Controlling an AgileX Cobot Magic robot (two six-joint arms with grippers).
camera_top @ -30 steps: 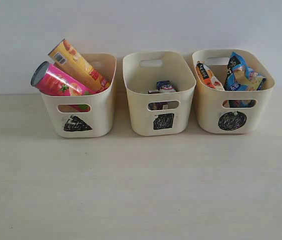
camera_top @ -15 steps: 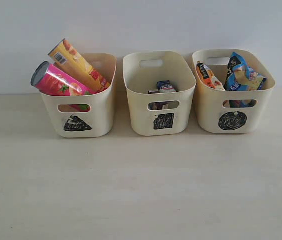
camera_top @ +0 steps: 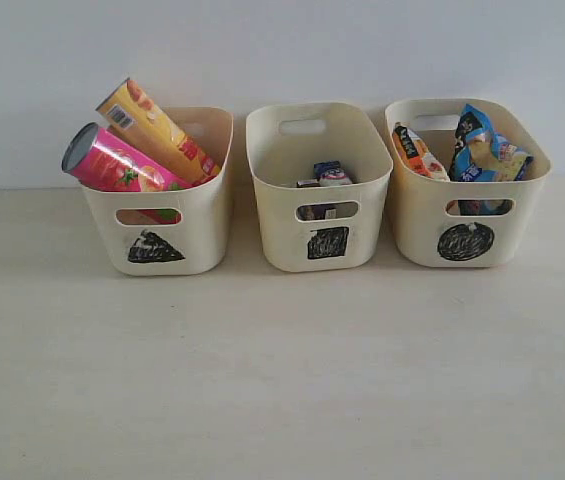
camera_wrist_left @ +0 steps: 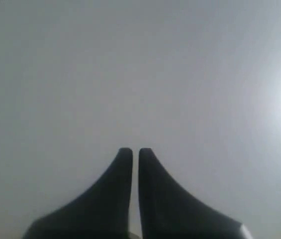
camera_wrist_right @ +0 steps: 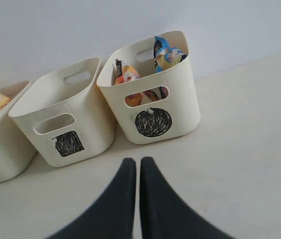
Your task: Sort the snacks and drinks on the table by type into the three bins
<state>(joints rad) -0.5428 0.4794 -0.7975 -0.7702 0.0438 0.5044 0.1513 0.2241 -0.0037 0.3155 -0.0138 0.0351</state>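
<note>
Bins (camera_top: 277, 215), snacks (camera_top: 122, 165), drinks (camera_top: 332, 173): positions as before.

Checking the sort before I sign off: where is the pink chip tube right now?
In the exterior view, the pink chip tube sits tilted in the triangle-marked bin on the left, just below the yellow-orange tube.

Lab-like setup: pale table (camera_top: 282, 390), blank wall (camera_top: 292, 50)

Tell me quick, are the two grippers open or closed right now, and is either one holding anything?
Left gripper: closed, holding nothing.
Right gripper: closed, holding nothing.
</note>
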